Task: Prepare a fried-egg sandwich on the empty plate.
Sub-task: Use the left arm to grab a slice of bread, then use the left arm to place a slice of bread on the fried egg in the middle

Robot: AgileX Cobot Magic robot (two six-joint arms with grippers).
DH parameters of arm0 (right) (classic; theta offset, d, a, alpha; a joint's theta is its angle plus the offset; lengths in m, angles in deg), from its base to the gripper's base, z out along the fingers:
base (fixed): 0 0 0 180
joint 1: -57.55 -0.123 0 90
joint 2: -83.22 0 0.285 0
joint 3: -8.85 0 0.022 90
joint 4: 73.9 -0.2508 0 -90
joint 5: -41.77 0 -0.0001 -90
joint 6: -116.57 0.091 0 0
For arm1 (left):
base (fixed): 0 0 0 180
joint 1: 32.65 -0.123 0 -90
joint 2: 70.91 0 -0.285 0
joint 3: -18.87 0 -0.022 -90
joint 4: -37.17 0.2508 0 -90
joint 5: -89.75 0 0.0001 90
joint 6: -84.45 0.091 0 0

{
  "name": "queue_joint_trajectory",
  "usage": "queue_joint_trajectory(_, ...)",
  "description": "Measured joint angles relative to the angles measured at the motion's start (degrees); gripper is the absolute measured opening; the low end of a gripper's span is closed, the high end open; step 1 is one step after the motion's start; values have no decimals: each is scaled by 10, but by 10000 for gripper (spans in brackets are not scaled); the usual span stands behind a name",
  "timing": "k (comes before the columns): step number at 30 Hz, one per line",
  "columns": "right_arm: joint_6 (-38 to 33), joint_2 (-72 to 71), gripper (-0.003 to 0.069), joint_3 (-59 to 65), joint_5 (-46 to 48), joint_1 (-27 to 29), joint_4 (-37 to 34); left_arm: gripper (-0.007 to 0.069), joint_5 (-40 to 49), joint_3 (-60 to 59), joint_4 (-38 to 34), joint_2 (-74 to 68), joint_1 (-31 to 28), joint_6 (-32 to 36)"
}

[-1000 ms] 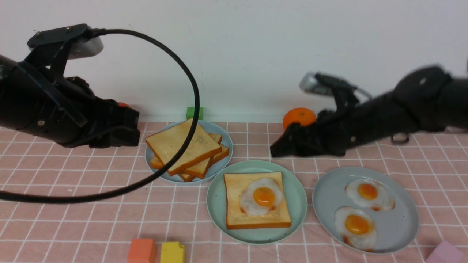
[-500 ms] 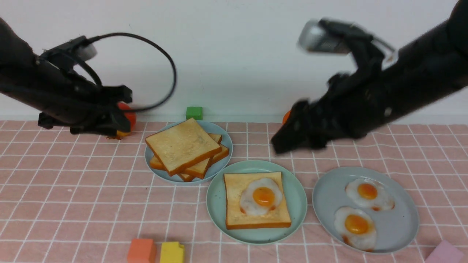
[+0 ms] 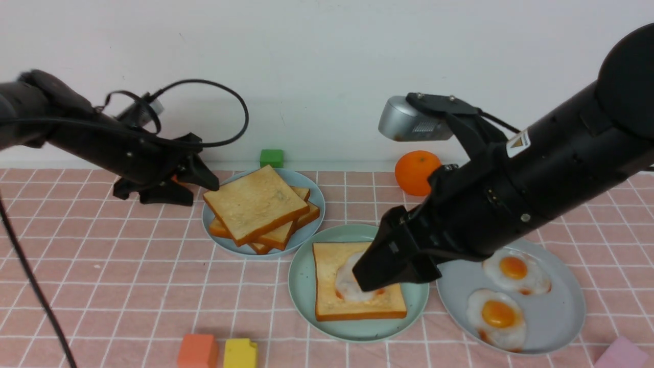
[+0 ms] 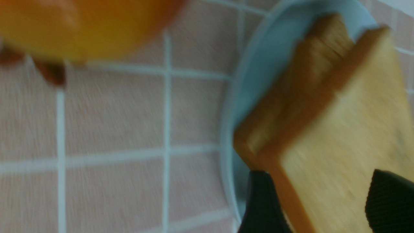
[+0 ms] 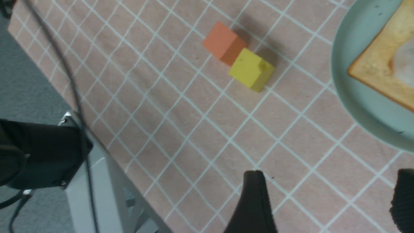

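The mint-green plate [image 3: 306,286] sits front centre with one toast slice [image 3: 332,301] on it and a fried egg [image 3: 347,283] on top. The egg is mostly hidden by my right gripper [image 3: 388,271], which hovers over it, open and empty. In the right wrist view the right gripper [image 5: 330,200] hangs over bare cloth beside the plate [image 5: 355,97]. My left gripper [image 3: 204,186] is open at the left corner of the toast pile [image 3: 258,207]. In the left wrist view the left gripper [image 4: 323,207] straddles the top slice's [image 4: 339,155] edge.
The pile lies on a pale blue plate [image 3: 311,191]. A grey-blue plate [image 3: 562,306] at right holds two fried eggs. An orange [image 3: 416,171] and green block [image 3: 271,157] stand at the back. Orange [image 3: 198,350], yellow [image 3: 240,352] and pink [image 3: 621,353] blocks are at the front edge.
My left arm has come down and rightwards to the toast pile's corner. My right arm has swung up and forwards over the mint-green plate and now covers the egg.
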Motion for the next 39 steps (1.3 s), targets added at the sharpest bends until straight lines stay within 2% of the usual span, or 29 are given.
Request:
queue_joint_trajectory(9,1,-2,549,0,4,0,-6,461,7,40,-43,-53,0,7)
queue_joint_trajectory(11,1,-2,548,0,-3,0,-6,435,12,40,-51,-62,0,18)
queue_joint_trajectory(13,1,-2,548,0,-10,0,-5,398,14,40,-55,-64,0,27)
queue_joint_trajectory(16,1,-3,548,0,-12,0,-4,287,15,40,-60,-64,0,40)
queue_joint_trajectory(17,1,-3,548,0,-12,0,-4,223,15,40,-63,-64,0,42)
queue_joint_trajectory(18,1,-3,548,0,-12,0,-4,204,15,40,-64,-64,0,43)
queue_joint_trajectory(19,1,-3,548,0,-12,0,-4,140,16,40,-66,-62,0,45)
queue_joint_trajectory(21,1,-3,548,0,-12,0,-3,102,17,40,-66,-59,0,48)
queue_joint_trajectory(30,1,-3,548,0,26,3,19,105,51,40,-70,12,0,59)
queue_joint_trajectory(34,15,-5,548,0,58,30,22,105,100,40,-99,81,7,95)
queue_joint_trajectory(37,21,-17,548,0,68,64,37,105,129,25,-112,123,39,145)
queue_joint_trajectory(39,34,-39,548,6,70,91,59,105,142,3,-116,134,86,179)
